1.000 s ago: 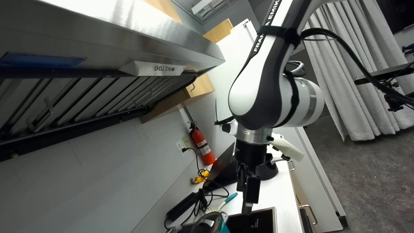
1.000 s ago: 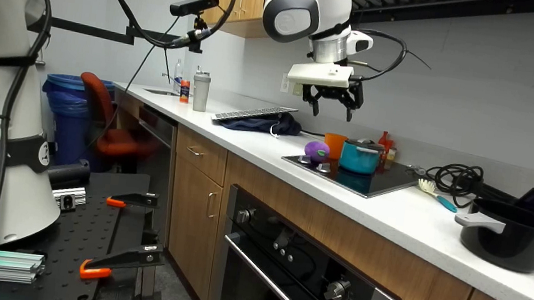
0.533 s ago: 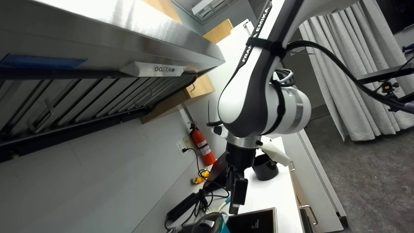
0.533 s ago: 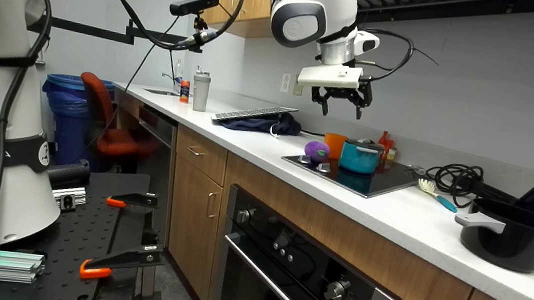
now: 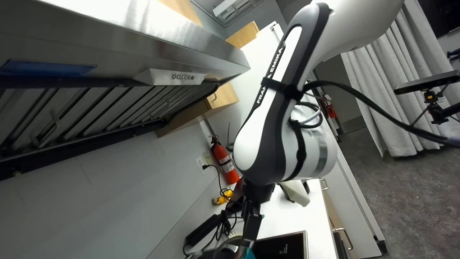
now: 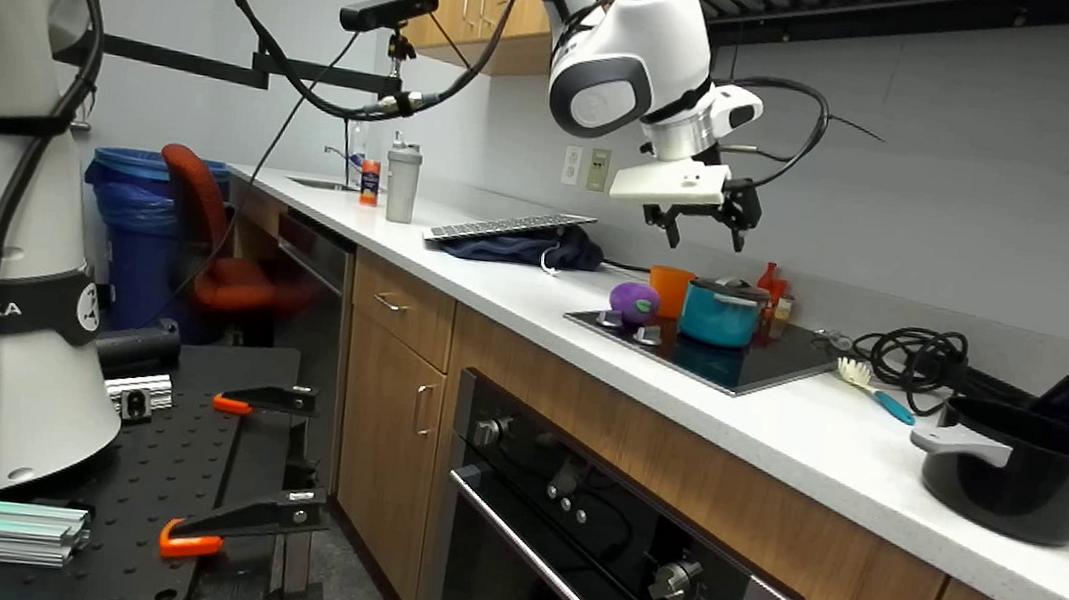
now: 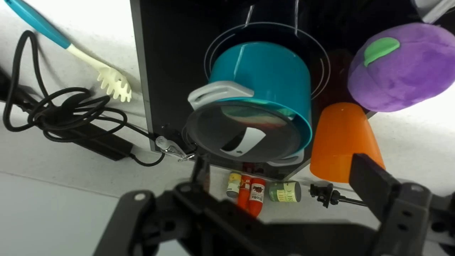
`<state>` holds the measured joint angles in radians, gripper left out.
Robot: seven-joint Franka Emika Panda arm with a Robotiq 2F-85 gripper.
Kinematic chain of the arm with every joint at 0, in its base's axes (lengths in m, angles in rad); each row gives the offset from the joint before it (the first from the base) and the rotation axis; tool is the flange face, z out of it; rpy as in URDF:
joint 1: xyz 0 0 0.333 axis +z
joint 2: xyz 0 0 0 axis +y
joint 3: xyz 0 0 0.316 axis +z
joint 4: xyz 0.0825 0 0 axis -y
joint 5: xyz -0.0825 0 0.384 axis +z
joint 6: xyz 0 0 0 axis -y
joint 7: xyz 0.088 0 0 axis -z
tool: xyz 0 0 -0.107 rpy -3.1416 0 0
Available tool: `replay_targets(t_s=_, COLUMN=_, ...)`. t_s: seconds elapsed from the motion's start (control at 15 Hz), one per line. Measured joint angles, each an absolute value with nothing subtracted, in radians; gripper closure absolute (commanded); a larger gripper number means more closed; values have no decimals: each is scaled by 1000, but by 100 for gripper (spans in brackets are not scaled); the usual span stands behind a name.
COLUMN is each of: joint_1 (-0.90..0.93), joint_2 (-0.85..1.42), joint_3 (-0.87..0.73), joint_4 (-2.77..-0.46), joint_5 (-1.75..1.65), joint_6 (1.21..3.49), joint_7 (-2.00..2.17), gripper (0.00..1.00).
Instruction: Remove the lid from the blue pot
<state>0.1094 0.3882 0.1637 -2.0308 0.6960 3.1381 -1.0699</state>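
Observation:
The blue pot (image 6: pixel 718 317) is teal and stands on the black cooktop with its lid on. It also shows in the wrist view (image 7: pixel 265 71). The dark see-through lid (image 7: pixel 256 117) has a light grey strap handle (image 7: pixel 249 140) on top. The pot's rim shows past the lid's right side in the wrist view. My gripper (image 6: pixel 706 244) is open and empty, held above the pot and apart from it. In the wrist view the gripper (image 7: pixel 280 160) has its jaws wide apart, near the lid's lower edge. In an exterior view the gripper (image 5: pixel 248 239) partly hides the pot.
An orange cup (image 7: pixel 341 142) and a purple plush (image 7: pixel 401 67) stand close beside the pot. Small bottles (image 7: pixel 256 195) lie behind the cooktop (image 7: pixel 170 71). A black pot (image 6: pixel 1017 481), a pasta fork (image 6: pixel 872 389) and cables (image 6: pixel 910 358) lie further along the counter. A range hood (image 5: pixel 118 82) hangs above.
My gripper has moved sideways toward the blue pot, ending more directly above it, and has tilted. It stays open. The pot and lid have not moved.

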Motion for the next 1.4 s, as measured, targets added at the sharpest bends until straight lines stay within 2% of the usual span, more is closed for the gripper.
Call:
replay_targets(t_s=0.53, joint_1=74, joint_2=523, joint_3=241, joint_4=-1899, joint_5=696, joint_6=3270, joint_7=-1067, gripper=0)
replay_targets(t_s=1.0, joint_1=65, joint_2=583, joint_3=248, joint_4=-1867, joint_5=696, joint_6=3305, joint_7=-1056, gripper=0)
replay_targets(t_s=1.07, joint_1=65, joint_2=588, joint_3=248, joint_4=-1866, joint_5=696, joint_6=3306, joint_7=-1055, gripper=18)
replay_targets(t_s=1.4, joint_1=66, joint_2=610, joint_3=253, joint_4=-1860, joint_5=696, joint_6=3306, joint_7=-1053, gripper=58)
